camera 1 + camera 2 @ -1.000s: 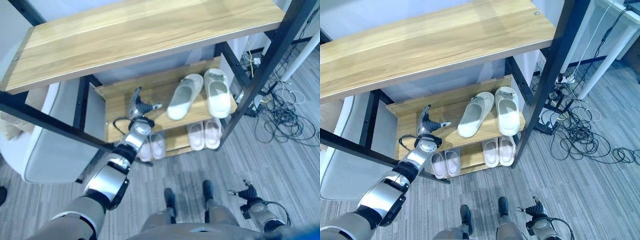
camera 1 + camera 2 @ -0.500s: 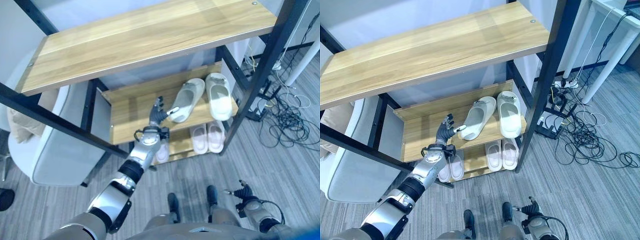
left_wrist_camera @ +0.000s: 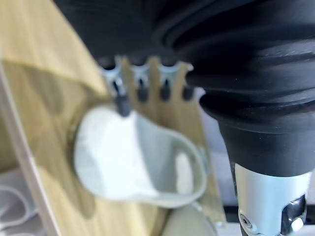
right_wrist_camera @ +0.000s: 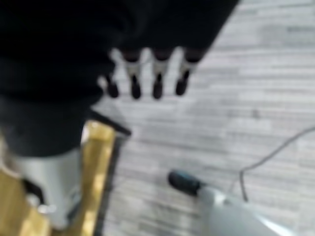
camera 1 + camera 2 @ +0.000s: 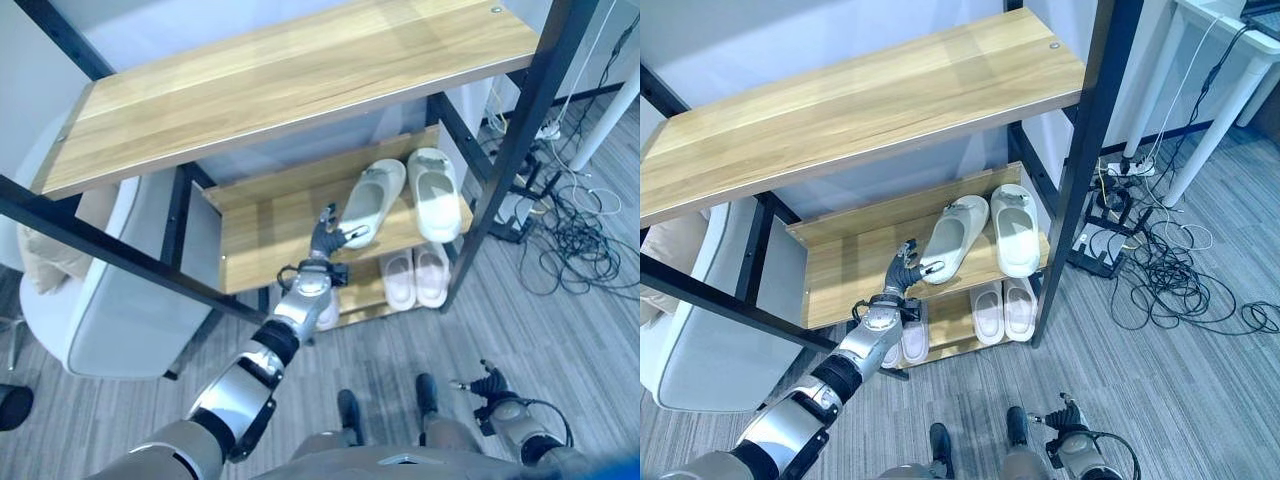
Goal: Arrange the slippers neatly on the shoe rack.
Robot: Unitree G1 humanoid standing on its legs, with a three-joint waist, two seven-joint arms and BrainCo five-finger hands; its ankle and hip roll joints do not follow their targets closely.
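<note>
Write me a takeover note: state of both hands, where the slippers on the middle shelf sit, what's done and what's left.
Left hand: open, fingers straight, at the heel of the angled slipper on the middle shelf; contact is unclear.
Right hand: low at the robot's right side above the floor, fingers relaxed, holding nothing.
Straight slipper lies beside it, toes nearly meeting, heels splayed apart.
Two more pairs sit on the bottom shelf.
Done: both slippers are on the rack.
Left: swing the angled slipper parallel to its mate.
</note>
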